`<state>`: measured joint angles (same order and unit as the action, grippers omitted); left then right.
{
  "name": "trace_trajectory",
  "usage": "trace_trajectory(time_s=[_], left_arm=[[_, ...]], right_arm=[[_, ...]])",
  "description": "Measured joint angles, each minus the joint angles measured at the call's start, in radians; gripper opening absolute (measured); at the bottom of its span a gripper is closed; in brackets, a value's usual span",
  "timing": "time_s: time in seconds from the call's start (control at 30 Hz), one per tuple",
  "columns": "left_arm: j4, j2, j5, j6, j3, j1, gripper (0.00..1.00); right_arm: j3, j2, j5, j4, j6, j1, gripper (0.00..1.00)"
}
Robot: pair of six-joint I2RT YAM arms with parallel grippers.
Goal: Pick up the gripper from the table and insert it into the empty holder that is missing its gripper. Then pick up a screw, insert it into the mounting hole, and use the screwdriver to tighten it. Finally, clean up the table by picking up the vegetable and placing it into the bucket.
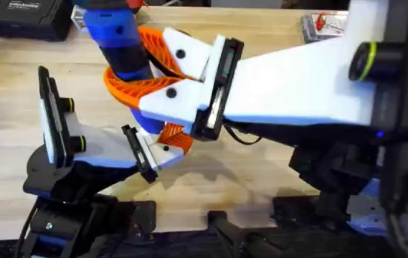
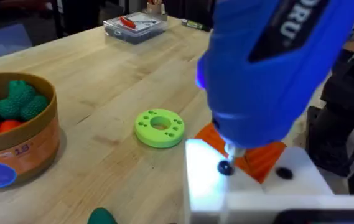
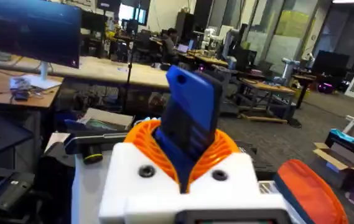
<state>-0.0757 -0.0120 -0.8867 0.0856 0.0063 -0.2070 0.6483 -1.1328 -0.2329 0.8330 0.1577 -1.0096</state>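
Note:
My right gripper (image 1: 128,61) reaches across from the right and is shut on the blue screwdriver (image 1: 121,39), which is clamped between its orange ribbed pads (image 3: 226,149). The screwdriver (image 2: 270,68) points down, its metal bit resting on a dark screw (image 2: 224,167) in the white holder (image 2: 251,193). The orange gripper (image 2: 265,158) sits in that holder under the tool. My left gripper (image 1: 166,143) lies low just beneath the screwdriver, white and orange showing at its tip. The tan bucket (image 2: 33,140) stands to one side. A dark green end of the vegetable (image 2: 102,216) shows at the frame edge.
Green and orange toy vegetables (image 2: 15,102) are heaped in the bucket. A bright green holed disc (image 2: 159,127) lies on the wood between bucket and holder. A clear parts box (image 2: 133,26) sits at the far edge, and a black case (image 1: 24,14) at the back left.

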Motion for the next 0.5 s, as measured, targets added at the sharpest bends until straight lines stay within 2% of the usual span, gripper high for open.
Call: trace_trajectory(time_s=[0.5], left_arm=[[0.0, 0.0, 0.0, 0.0, 0.0, 0.0, 0.005]], right_arm=[[0.0, 0.0, 0.0, -0.004, 0.011, 0.001, 0.025]])
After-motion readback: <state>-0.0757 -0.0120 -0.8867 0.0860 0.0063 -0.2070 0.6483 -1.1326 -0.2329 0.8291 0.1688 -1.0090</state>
